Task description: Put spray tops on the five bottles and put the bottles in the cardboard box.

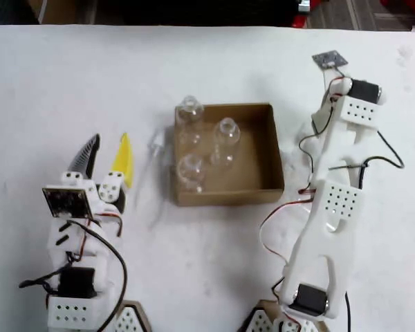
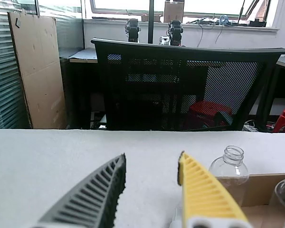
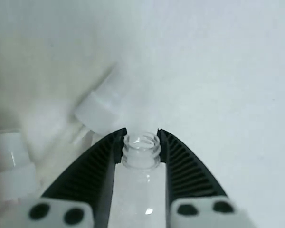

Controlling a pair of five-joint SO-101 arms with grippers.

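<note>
Bottles [image 1: 226,135] in box [image 1: 273,149]: two stood inside, mid-frame in the high view, the second [image 1: 190,171] toward the box's lower left; both looked uncapped.
Corner bottle [image 1: 190,111]: stood at the box's upper-left corner; whether inside or just outside could not be told; neck open, no top.
Held bottle [image 3: 141,154]: pinched at the neck by the right gripper [image 3: 141,135], a finger pressed on either side of the thread; uncapped, over the white table.
Fifth bottle: not made out.
Spray tops: one [image 3: 102,111] lay just beyond the held bottle's mouth and another [image 3: 9,159] at the left edge of the right wrist view; a third [image 1: 155,144] lay on the table just left of the box.
Left gripper [image 1: 109,138]: spread, holding nothing, lower left of the high view, near the third top.
Progress: judged early; no bottle was seen capped, so all capping was left, boxed bottles included.
Obstacles: box walls and close-set bottles would likely hamper capping in place; a cable [image 1: 263,228] looped just below the box's lower-right corner.
</note>
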